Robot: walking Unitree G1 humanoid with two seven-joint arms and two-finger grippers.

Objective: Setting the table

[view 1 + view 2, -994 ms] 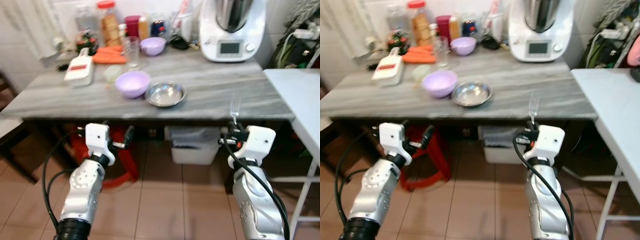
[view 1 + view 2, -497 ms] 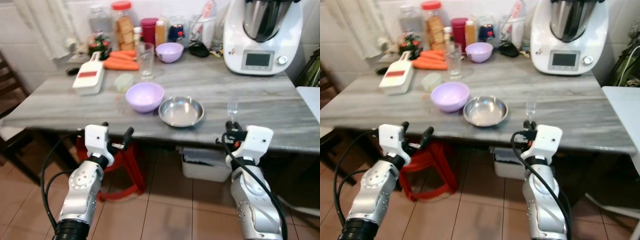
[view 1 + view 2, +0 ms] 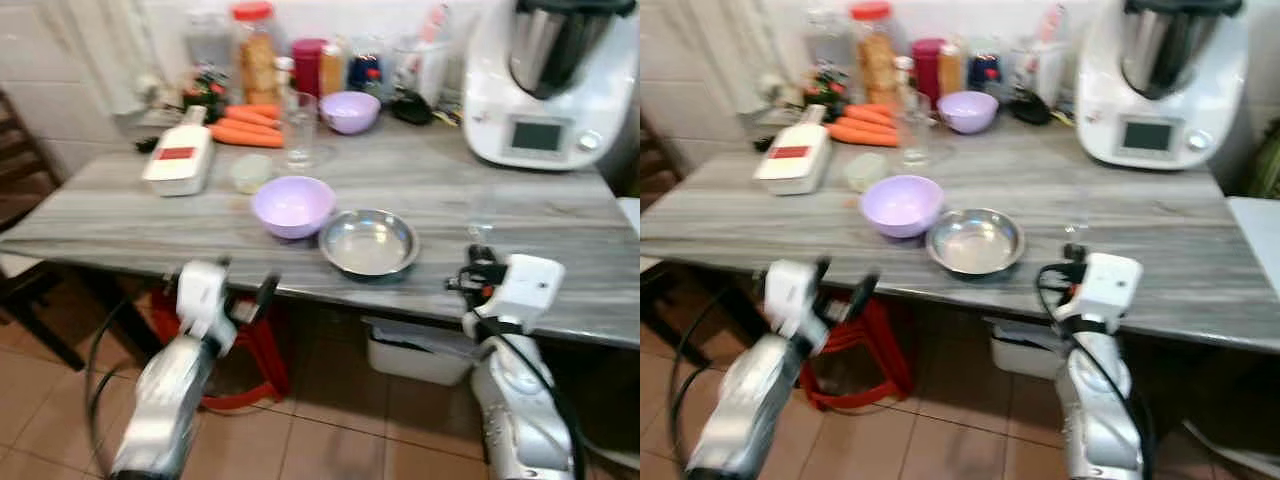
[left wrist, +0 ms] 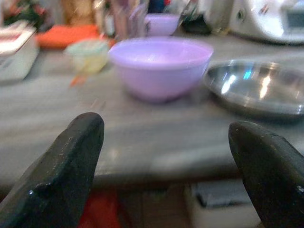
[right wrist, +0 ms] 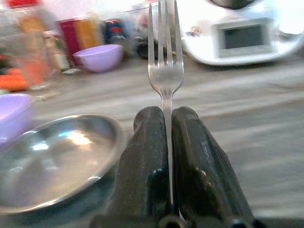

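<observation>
My right gripper [image 5: 164, 128] is shut on the handle of a silver fork [image 5: 165, 71], which lies about level with its tines forward. It hovers at the front edge of the grey marble table [image 3: 560, 215], just right of an empty steel bowl [image 3: 368, 242]. A lilac bowl [image 3: 293, 205] sits to the left of the steel bowl. My left gripper [image 4: 166, 156] is open and holds nothing; it is level with the table's front edge, facing the lilac bowl [image 4: 160, 66] and the steel bowl [image 4: 259, 85].
At the back of the table stand a white kitchen machine [image 3: 545, 90], a small lilac bowl [image 3: 350, 110], a glass [image 3: 298, 130], carrots [image 3: 245, 125], jars and a white slicer [image 3: 180, 160]. Under the table are a red stool [image 3: 250, 350] and a white bin [image 3: 420, 350].
The camera has come closer to the table and the view has shifted. Both grippers now sit at the table's front edge. The fork stays held about level.
</observation>
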